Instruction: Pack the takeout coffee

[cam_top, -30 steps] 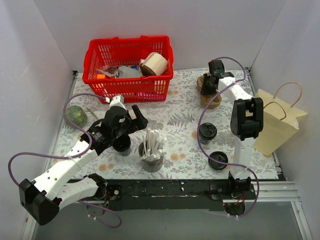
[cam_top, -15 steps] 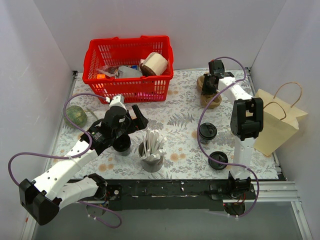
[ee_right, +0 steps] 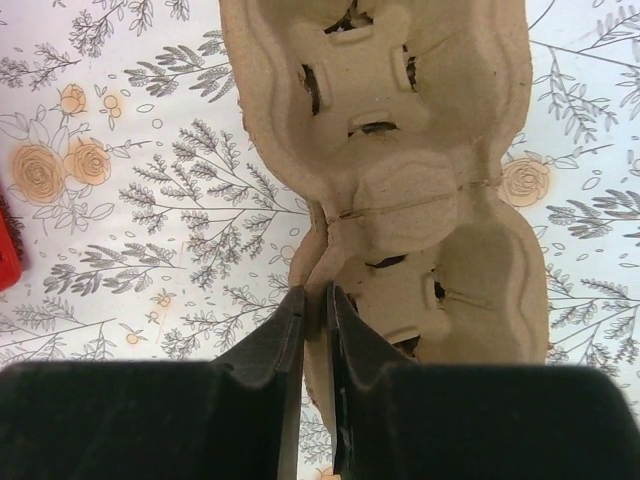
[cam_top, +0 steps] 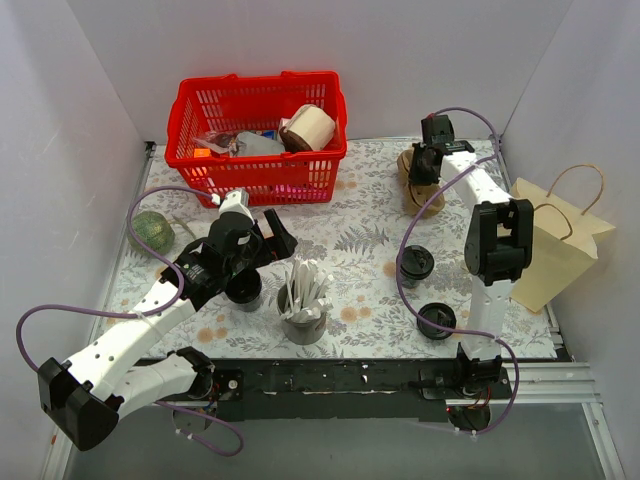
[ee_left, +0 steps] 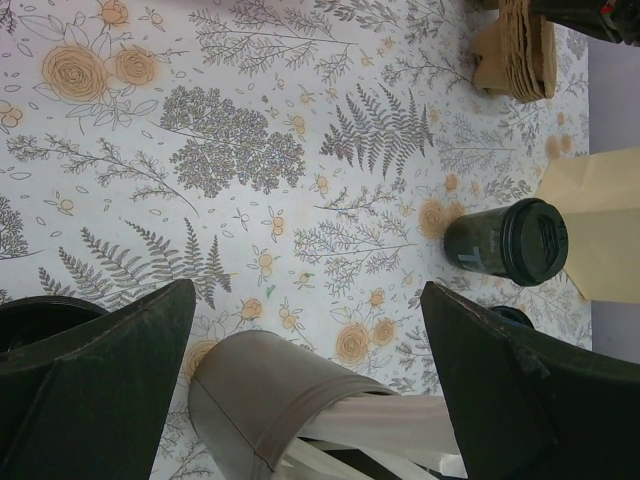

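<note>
The takeout coffee (cam_top: pixel 415 264), a dark cup with a black lid, stands right of centre on the floral table; it also shows in the left wrist view (ee_left: pixel 508 243). My left gripper (cam_top: pixel 268 243) hovers open at mid-left, far from it, its fingers (ee_left: pixel 120 370) empty, in the air behind a grey cup. At the back right, my right gripper (cam_top: pixel 425 165) is shut on the rim of a brown pulp cup carrier (cam_top: pixel 420 190). The right wrist view shows the jaws (ee_right: pixel 315 295) pinching the carrier's (ee_right: pixel 400 150) edge.
A brown paper bag (cam_top: pixel 555 250) lies at the right edge. A loose black lid (cam_top: pixel 436 320) sits near the front, a lidless black cup (cam_top: pixel 243 290) and a grey cup of white cutlery (cam_top: pixel 303 305) near the left arm. A red basket (cam_top: pixel 258 135) stands at the back, with a green object (cam_top: pixel 152 232) at the left.
My right gripper has closed on the carrier's rim and the right arm has shifted slightly right. The left arm has not moved.
</note>
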